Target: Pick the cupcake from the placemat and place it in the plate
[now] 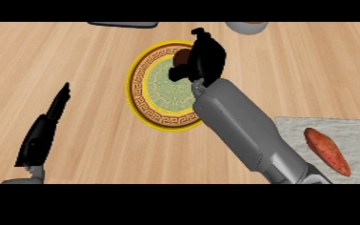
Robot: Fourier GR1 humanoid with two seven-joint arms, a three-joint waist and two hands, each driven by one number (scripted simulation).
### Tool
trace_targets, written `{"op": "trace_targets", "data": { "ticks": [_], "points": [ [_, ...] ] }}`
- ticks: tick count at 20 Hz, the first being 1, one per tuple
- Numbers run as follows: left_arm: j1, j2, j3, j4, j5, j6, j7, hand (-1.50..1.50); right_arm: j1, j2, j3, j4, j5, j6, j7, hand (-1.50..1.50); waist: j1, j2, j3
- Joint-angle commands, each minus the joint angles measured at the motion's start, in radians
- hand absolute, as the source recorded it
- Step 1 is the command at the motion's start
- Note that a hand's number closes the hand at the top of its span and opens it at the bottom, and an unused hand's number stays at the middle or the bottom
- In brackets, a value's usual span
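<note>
While you look down at the round plate with the yellow rim and green middle [133, 86], your black right hand [208, 59] is above its far right edge. The fingers are curled round the small brown cupcake [183, 57]. Only a bit of the cake peeks out, on the side of the hand nearest the plate's middle. You cannot see if the cake touches the plate yet or hangs just over it. The grey forearm [243, 128] runs from the hand across the plate's right side, down toward you.

A cupcake is light and soft. It squashes and crumbles if you squeeze it, and the top may be sticky. I think the best place to hold it is low on its sides, round the stiffer base, with the top left alone. Keep it upright. When you let go, open the fingers slowly so the cake does not tip or stick to them.

To the right of the plate and nearer you lies the pale grey cloth placemat [337, 128], with a long orange-red food thing [327, 151] on it. The cupcake is not on it now. Well to the left of the plate, your black left hand [44, 133] rests with straight fingers. Beyond the plate, at the far edge of the light wooden counter [77, 57], you see a dark flat thing [124, 24] and a grey round dish [247, 27].
</note>
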Motion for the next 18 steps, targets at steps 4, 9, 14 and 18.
{"op": "trace_targets", "data": {
  "ticks": [4,9,14,18],
  "points": [
    [0.013,0.016,0.009,-0.02,-0.005,-0.009,0.01,0.0,-0.056,0.008,0.045,0.117,-0.05,-0.316,0.063,-1.5,-0.007,-0.007,0.0],
    [0.054,0.022,0.034,-0.025,0.016,-0.014,0.004,0.0,-0.064,0.008,-0.009,0.094,0.032,-0.509,0.075,-1.5,-0.039,-0.02,0.001],
    [0.045,0.006,0.055,0.042,0.012,0.012,-0.03,0.0,0.008,0.009,-0.049,0.07,0.115,-0.651,0.138,-1.5,-0.08,-0.024,0.0],
    [0.068,0.005,0.06,0.018,0.008,0.022,-0.022,0.0,0.157,0.009,-0.047,-0.14,0.129,-0.729,0.058,-1.5,-0.112,-0.033,0.001]
  ]
}}
